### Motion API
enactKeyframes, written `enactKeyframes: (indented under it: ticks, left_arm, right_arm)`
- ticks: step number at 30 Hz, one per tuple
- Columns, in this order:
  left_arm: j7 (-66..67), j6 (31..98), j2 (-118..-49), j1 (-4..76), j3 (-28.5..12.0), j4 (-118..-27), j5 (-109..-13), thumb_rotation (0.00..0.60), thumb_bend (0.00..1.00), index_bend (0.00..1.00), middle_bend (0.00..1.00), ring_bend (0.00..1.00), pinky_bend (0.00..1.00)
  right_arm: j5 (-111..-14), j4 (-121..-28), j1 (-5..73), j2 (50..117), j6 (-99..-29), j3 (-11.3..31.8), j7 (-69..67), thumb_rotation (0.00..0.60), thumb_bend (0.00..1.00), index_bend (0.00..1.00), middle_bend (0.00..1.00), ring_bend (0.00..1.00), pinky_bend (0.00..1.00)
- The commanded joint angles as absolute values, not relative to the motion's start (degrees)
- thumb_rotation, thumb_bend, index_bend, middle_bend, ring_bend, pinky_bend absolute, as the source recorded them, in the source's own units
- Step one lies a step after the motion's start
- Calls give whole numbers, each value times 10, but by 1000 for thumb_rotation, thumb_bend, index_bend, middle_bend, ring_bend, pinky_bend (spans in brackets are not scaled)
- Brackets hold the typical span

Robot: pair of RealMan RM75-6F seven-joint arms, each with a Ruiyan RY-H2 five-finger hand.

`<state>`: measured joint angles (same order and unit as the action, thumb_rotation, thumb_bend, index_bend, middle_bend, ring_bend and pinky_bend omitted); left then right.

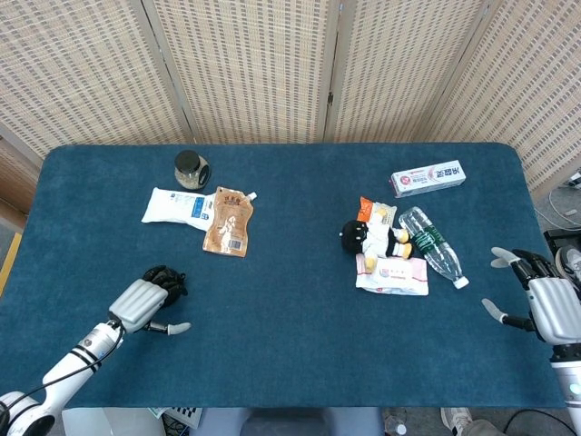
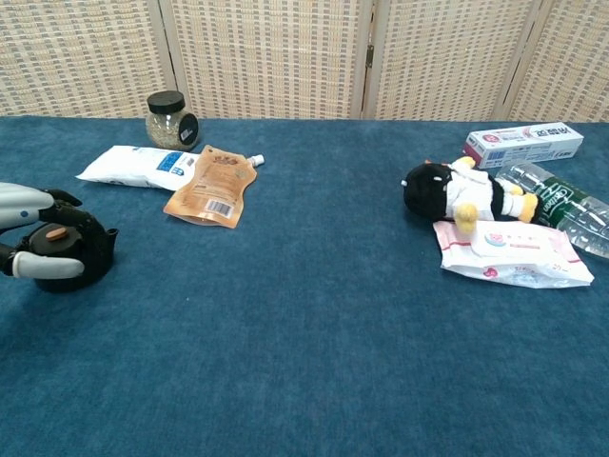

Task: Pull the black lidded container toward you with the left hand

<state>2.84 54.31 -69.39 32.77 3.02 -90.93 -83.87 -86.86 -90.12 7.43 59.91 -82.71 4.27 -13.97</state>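
Observation:
The black lidded container (image 2: 72, 261), round with a small orange knob on its lid, sits near the table's left front. In the head view the container (image 1: 170, 280) shows only as a dark shape past my knuckles. My left hand (image 2: 21, 203) holds it, with dark fingers curled round its far side and the thumb (image 2: 43, 268) across its near side. The head view shows the left hand (image 1: 140, 304) from above on its slim arm. My right hand (image 1: 548, 305) hovers at the table's right edge with fingers spread, holding nothing.
Behind the container lie a white pouch (image 2: 139, 166), a brown pouch (image 2: 211, 186) and a glass jar (image 2: 167, 120). On the right are a penguin plush (image 2: 447, 190), a wipes pack (image 2: 510, 253), a water bottle (image 2: 558, 206) and a toothpaste box (image 2: 523, 143).

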Motion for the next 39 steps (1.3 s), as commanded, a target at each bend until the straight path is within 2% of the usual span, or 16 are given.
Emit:
enactKeyframes:
  ticks: [1,12,29,39]
  left_arm:
    - [32,554,-686,317,37,-916,-841,88,96,273,308,185,0]
    - [49,589,-660,285,58,-943,-864,110,96,282,309,186,0]
    - [112,606,-632,256,63,-973,-845,121,96,291,312,186,0]
    - [108,658,-642,228,45,-972,-843,186,96,291,316,190,0]
  right_arm:
    - [-870,-901,74,599,-829,42,-140,600,246,188,333,160,150]
    - [-874,-899,71,601,-834,41,-143,600,246,188,333,160,150]
    - [-879,-891,70,603,-838,40,-153,600,246,188,333,160,149]
    - [-881,-889,69,602,-840,41,-156,600,246,188,333,160,150]
